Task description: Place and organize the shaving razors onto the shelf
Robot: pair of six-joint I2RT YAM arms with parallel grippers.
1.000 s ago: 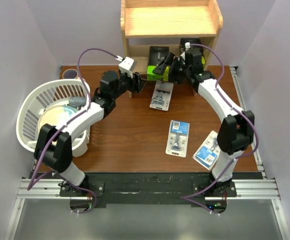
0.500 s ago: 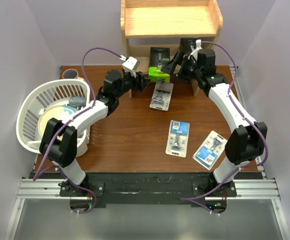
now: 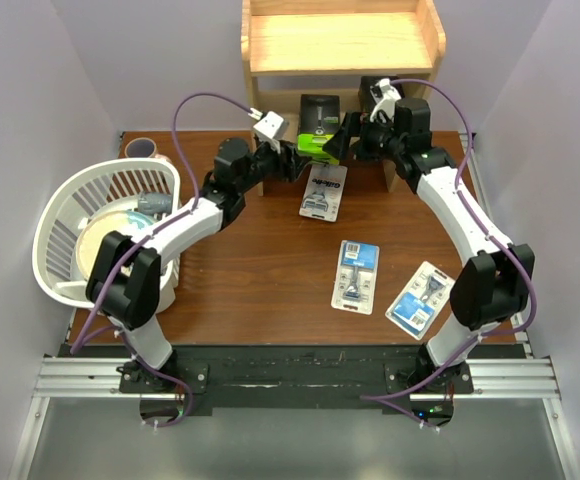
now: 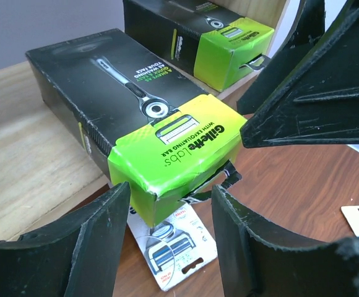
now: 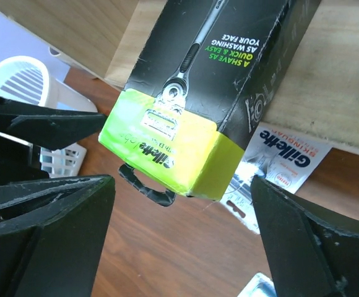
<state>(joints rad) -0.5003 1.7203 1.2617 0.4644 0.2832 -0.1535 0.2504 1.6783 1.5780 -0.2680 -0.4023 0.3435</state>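
**Second box nearly seated on the shelf**

The left tool (image 4: 171,189) is about half open and grips nothing. Its fingers stand on either side of the lime end of a black box (image 4: 136,93), just short of that end. The right tool (image 5: 182,179) faces it from the other side, wide open and empty, with the same lime end in the gap between its fingers.

The box lies flat on the lower tier of the shelf (image 3: 342,40), its lime end hanging out past the shelf's front edge. A second box (image 4: 192,28) sits deeper on the same tier, beside the first. One card (image 3: 323,191) lies on the bench (image 3: 250,260) just in front of the shelf, partly under the overhanging end. Two more cards (image 3: 356,276) (image 3: 417,297) lie well out from the shelf.

By my reading, the step in hand is seating this box. The next move calls for a push on the lime end to slide it fully onto the tier and square it with its neighbour. The card below should not be dragged along. After that, the three cards remain to be shelved.

Compared with a second ago, the lime end hangs out about as far, the left tool has come up beside it from further out, and the right arm has swung out to the right. The cards have not moved.
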